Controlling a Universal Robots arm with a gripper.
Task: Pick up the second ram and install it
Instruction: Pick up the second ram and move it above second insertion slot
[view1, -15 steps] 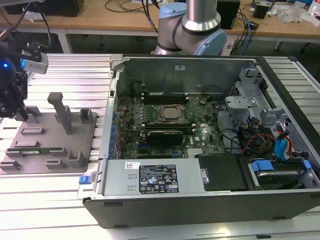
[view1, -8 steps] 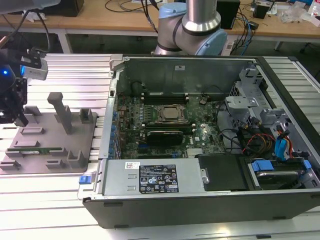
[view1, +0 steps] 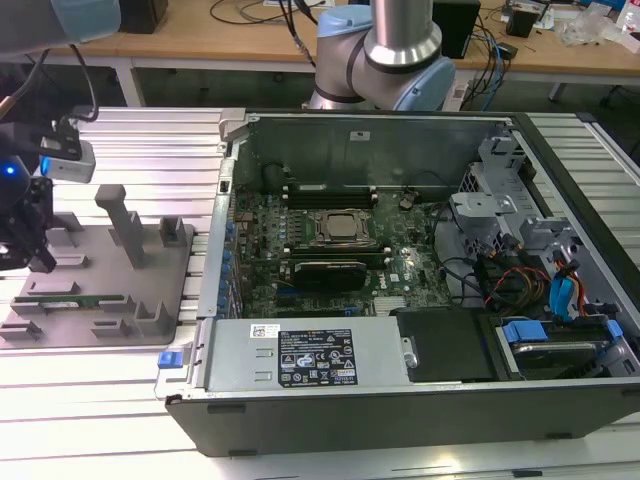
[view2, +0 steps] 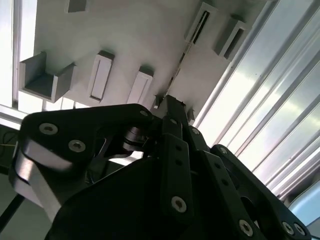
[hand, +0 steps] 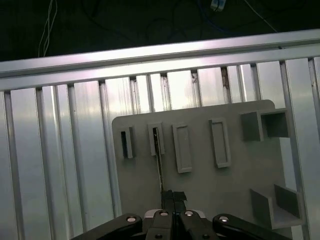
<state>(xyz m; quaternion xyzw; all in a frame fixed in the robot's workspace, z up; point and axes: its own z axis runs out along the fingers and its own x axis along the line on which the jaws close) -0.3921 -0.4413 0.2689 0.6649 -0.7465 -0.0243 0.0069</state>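
The second ram (view1: 75, 300) is a thin green stick standing on edge in the gray fixture plate (view1: 95, 275) at the exterior view's left. My gripper (view1: 42, 262) hangs just above the plate, over the ram's left end. Both wrist views show the ram (hand: 159, 165) (view2: 181, 65) edge-on as a thin line running from a slotted block up to my fingertips. My gripper (hand: 173, 194) (view2: 170, 100) is shut, its fingers together with nothing seen between them. In the open computer case (view1: 400, 400), black memory slots (view1: 330, 190) lie beside the CPU socket (view1: 345, 228).
Gray fixture blocks and a tall post (view1: 125, 225) stand on the plate around the ram. The plate rests on a ribbed aluminium table (view1: 150, 150). The case wall (view1: 215, 250) rises just right of the plate. Cables and drive bays (view1: 550, 300) crowd the case's right side.
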